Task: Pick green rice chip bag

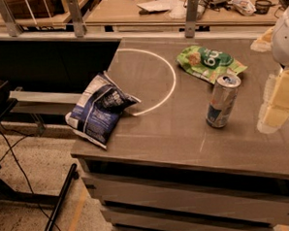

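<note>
Flat on the surface (174, 135), just behind the upright can (223, 101): green rice chip bag (210, 63). At right edge, clear of it: gripper (278, 100), fully open.

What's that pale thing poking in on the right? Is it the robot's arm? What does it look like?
Yes. The arm is a smooth, rounded white shell at the right edge. Below it the gripper, right of the can, is pale cream-yellow and blocky, made of stacked flat-faced segments. No cables or markings show.
</note>
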